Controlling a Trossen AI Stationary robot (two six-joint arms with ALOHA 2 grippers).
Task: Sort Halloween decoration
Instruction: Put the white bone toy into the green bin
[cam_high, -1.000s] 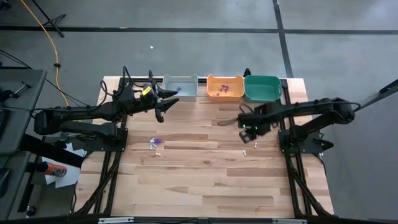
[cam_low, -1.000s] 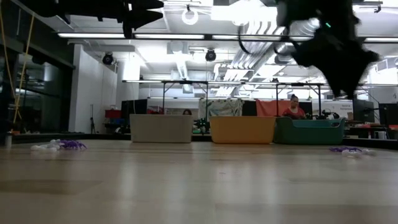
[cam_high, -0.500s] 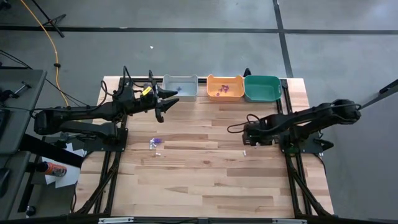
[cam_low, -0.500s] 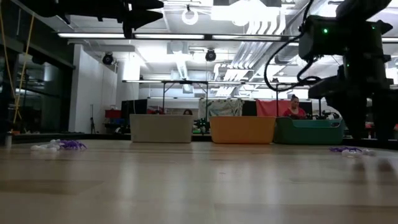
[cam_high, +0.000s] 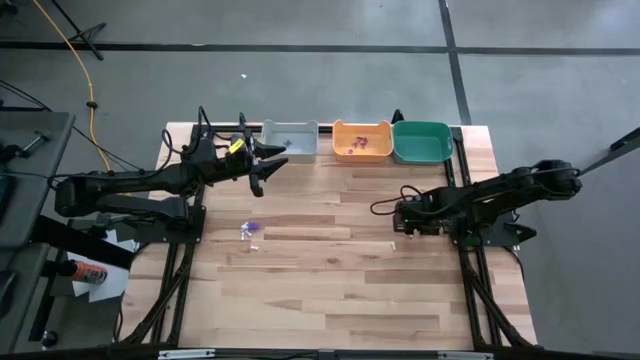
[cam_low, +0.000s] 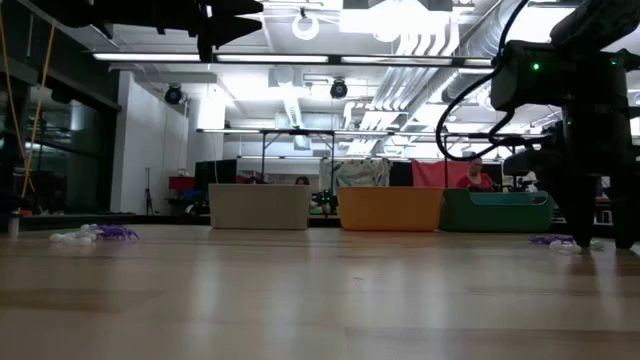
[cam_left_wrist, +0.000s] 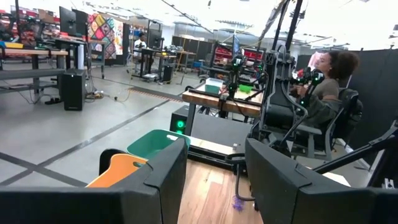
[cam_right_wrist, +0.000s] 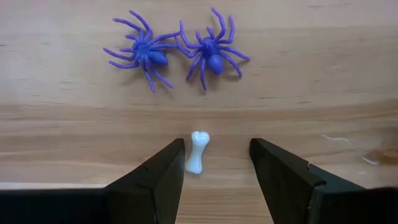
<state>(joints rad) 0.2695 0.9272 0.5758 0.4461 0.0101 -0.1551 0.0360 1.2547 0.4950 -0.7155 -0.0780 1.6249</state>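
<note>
The left hand (cam_high: 262, 166) hangs in the air just in front of the grey bin (cam_high: 290, 139) at the far edge of the desk (cam_high: 330, 290), its fingers spread apart with nothing between them. Below it, on the left part of the desk, a small cluster of trinkets (cam_high: 250, 230) lies on the wood: purple and pale pieces, too small from above to tell their shapes. In the low view the same cluster (cam_low: 98, 234) shows as a purple spider beside a whitish piece.

The grey bin holds a bluish speck or two. Next to it, the orange bin (cam_high: 362, 139) holds several purple trinkets. The teal bin (cam_high: 421, 141) stands at the right end of the row; its contents cannot be made out.

On the right, the right hand (cam_right_wrist: 214, 163) is down close to the desk, fingers partly open and gripping nothing. Between them lies a small white bone (cam_right_wrist: 197, 151), nearer to one finger than the other. Just beyond it sit two purple spiders (cam_right_wrist: 177, 50), side by side, legs nearly touching. From above, the arm hides these pieces.
</note>
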